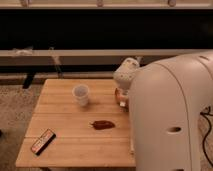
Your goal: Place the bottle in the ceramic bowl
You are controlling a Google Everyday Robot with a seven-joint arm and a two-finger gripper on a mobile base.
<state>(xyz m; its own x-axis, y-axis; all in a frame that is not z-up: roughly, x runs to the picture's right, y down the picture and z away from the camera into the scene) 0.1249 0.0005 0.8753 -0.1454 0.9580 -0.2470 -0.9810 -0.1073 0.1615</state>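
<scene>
The robot's white arm (170,115) fills the near right, hiding most of the bowl (119,96) at the bench's (75,145) right edge. Nearer lie a dark flat packet (43,141) and a brown lump (103,124), the cup (81,94) behind. The gripper (124,102) sits over the bowl; fingers and bottle are hidden, so I cannot tell.
</scene>
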